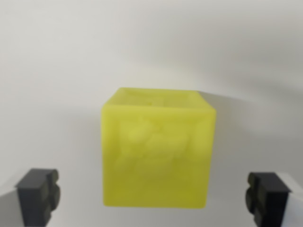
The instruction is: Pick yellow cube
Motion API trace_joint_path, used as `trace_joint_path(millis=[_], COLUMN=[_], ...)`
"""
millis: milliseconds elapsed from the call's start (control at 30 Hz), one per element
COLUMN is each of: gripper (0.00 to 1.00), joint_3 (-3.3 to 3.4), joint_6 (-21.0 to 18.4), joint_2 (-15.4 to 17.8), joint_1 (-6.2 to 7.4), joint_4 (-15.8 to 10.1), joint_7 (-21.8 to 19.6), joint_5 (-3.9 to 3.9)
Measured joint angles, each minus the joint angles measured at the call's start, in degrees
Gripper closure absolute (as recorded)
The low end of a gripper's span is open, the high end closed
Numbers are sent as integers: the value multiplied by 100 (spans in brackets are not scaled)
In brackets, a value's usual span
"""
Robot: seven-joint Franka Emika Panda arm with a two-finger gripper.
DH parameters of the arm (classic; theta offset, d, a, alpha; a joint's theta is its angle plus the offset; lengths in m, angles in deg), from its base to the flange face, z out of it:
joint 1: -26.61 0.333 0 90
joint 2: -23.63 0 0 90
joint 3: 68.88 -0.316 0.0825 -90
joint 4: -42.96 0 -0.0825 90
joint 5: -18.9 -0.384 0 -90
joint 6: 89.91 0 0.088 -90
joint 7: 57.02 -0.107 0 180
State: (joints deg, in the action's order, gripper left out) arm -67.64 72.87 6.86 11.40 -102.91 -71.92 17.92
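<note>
I have one view only, from the wrist camera. It looks out between the two fingertips (pixel 38 191), which sit at the lower left and lower right corners of the frame. It sits very close to the yellow cube (pixel 158 151), which fills the centre and reads soft, against a plain white surface (pixel 57 71).

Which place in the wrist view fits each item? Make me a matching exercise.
Items:
1. translucent yellow plastic cube
2. dark finger pad on the wrist view's left
3. dark finger pad on the wrist view's right
4. plain white surface

Places:
A. lower right corner
B. centre
C. background
D. lower left corner

Pairs: 1-B, 2-D, 3-A, 4-C. The tool is open.
</note>
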Motion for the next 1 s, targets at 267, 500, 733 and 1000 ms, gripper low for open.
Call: trace_joint_path(millis=[267,500,733,1000], gripper=[0,0,0,100], joint_3=[-3,-7,-7,7], joint_6=[272,497,637,560], joint_2=[-348,-662,-870,-759], joint_1=[-4,-4,1,13], joint_4=[63,146,209,178], joint_7=[63,128,191,202], joint_5=[-50,-105,-162,-175])
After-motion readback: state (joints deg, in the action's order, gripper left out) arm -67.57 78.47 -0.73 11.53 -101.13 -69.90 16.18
